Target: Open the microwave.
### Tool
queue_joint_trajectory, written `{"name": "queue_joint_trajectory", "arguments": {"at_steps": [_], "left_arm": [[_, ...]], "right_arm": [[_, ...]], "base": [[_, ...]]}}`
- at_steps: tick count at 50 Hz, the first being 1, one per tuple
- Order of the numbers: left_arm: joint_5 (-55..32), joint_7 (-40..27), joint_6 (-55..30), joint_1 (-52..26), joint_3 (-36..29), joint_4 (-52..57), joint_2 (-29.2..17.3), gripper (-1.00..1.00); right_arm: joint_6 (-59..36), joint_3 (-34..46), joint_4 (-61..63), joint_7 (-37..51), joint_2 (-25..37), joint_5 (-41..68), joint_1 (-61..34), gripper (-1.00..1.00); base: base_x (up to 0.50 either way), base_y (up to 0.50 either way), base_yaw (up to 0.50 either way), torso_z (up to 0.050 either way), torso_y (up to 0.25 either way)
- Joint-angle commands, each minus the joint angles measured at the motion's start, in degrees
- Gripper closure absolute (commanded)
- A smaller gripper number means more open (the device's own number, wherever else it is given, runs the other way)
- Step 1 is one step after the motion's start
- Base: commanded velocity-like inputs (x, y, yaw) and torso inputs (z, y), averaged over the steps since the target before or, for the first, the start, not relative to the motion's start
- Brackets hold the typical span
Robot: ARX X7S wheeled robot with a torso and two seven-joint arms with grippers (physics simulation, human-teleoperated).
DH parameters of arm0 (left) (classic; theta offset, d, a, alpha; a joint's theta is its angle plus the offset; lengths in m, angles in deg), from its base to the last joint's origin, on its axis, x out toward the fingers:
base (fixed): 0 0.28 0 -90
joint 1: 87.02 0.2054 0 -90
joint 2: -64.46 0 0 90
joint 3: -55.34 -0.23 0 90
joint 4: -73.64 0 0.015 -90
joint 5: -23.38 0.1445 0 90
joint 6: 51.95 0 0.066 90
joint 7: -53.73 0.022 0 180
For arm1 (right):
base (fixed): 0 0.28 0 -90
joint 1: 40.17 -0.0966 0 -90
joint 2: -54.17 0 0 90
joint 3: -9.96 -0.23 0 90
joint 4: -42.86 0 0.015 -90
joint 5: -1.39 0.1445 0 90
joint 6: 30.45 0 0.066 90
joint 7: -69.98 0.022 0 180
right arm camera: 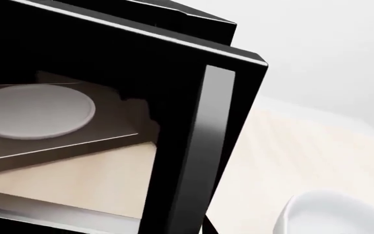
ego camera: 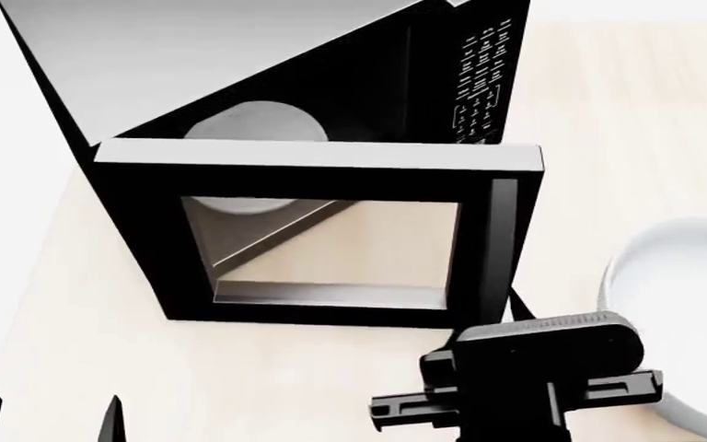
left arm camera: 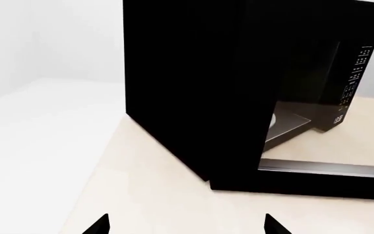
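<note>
- The microwave (ego camera: 268,83) is a big black box with a grey top; it stands on the pale tabletop (ego camera: 71,359), toward the far side in the head view.
- Its door (ego camera: 329,235) is swung well open (hinged on the robot's left), so its wide face sits between the cavity and the robot.
- The door has a thick black frame and a clear glass window; the tabletop and the cavity floor show through the glass.
- A vertical handle (ego camera: 503,239) with a grey face runs down the door's right edge.
- The white round turntable (ego camera: 255,124) lies inside the cavity, partly seen above the door.
- The keypad (ego camera: 479,69) with white lettering is on the body's right front strip.
- A white bowl (ego camera: 685,313) rests on the tabletop to the right of the door, apart from it.
- Right end effector (ego camera: 393,425): near the door's lower right corner; its fingers are hidden, so I cannot tell its state.
- Left end effector (left arm camera: 187,225): its two dark fingertips stand wide apart, released, grasping nothing, near the microwave's left side.
</note>
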Motion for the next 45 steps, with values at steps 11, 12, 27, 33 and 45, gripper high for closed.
{"name": "queue_joint_trajectory", "arguments": {"at_steps": [11,12,27,33,45], "left_arm": [[-0.15,-0.26,0.22,-0.16,-0.42,-0.19,-0.26,-1.00],[-0.15,-0.26,0.22,-0.16,-0.42,-0.19,-0.26,-1.00],[-0.48,-0.47,0.23,-0.20,-0.58,-0.23,-0.44,-1.00],[-0.55,-0.61,0.27,-0.25,-0.61,-0.31,-0.49,-1.00],[-0.59,-0.81,0.37,-0.11,-0.85,-0.09,-0.71,-1.00]], "right_arm": [[6.52,3.83,2.85,-3.84,-1.25,4.32,0.01,-1.00],[6.54,3.79,2.87,-3.85,-1.25,4.39,0.01,-1.00],[10.09,2.58,2.62,-3.88,-0.56,4.28,1.39,-1.00],[11.27,1.50,2.27,-3.82,0.10,4.29,1.83,-1.00],[12.81,-2.14,4.20,-3.16,2.30,5.51,4.59,-1.00]], "base": [[0.00,0.00,0.00,0.001,0.003],[0.00,0.00,0.00,0.000,0.011],[0.00,0.00,0.00,0.001,0.003],[0.00,0.00,0.00,0.002,0.003],[0.00,0.00,0.00,0.001,0.002]]}}
